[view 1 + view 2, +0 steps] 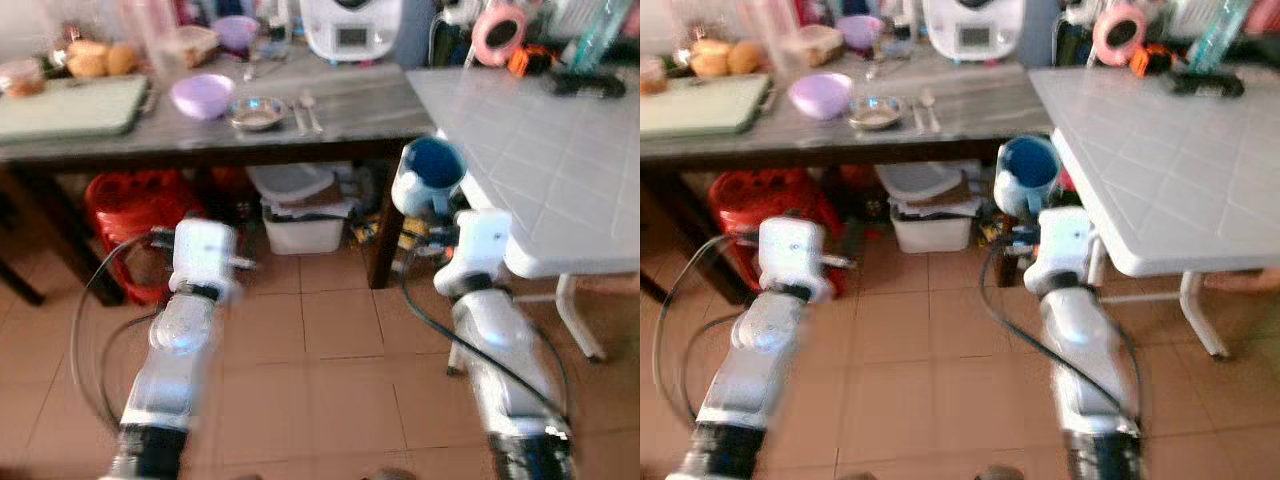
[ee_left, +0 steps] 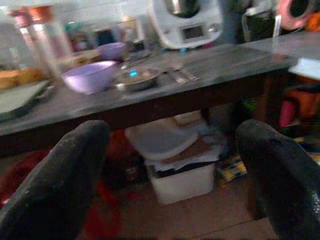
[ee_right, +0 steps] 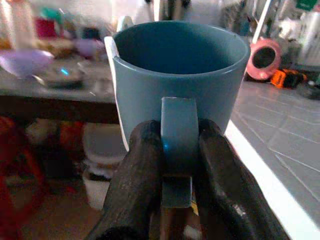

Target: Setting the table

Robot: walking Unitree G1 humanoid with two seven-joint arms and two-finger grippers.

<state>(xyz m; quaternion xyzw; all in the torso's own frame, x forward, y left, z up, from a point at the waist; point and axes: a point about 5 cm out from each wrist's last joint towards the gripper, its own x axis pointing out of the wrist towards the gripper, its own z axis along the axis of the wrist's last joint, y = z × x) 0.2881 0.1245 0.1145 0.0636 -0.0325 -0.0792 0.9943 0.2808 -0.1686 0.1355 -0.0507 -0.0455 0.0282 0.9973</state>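
Note:
My right gripper (image 3: 179, 175) is shut on the handle of a blue mug (image 3: 180, 75), held upright in the air just left of the white table (image 1: 560, 160). From the head view the mug (image 1: 430, 172) hangs beside that table's left edge, higher than its top. My left gripper (image 2: 172, 165) is open with nothing between its fingers, low in front of the dark wooden table (image 1: 210, 135). On that table lie a purple bowl (image 1: 202, 95), a small steel dish (image 1: 256, 112) and two spoons (image 1: 306, 110).
A green cutting board (image 1: 70, 105), bread rolls (image 1: 95, 58) and a white appliance (image 1: 350, 28) sit on the dark table. Beneath it stand a red stool (image 1: 135, 215) and a white bin (image 1: 300, 215). Tools and a pink tape roll (image 1: 498, 30) lie at the white table's back.

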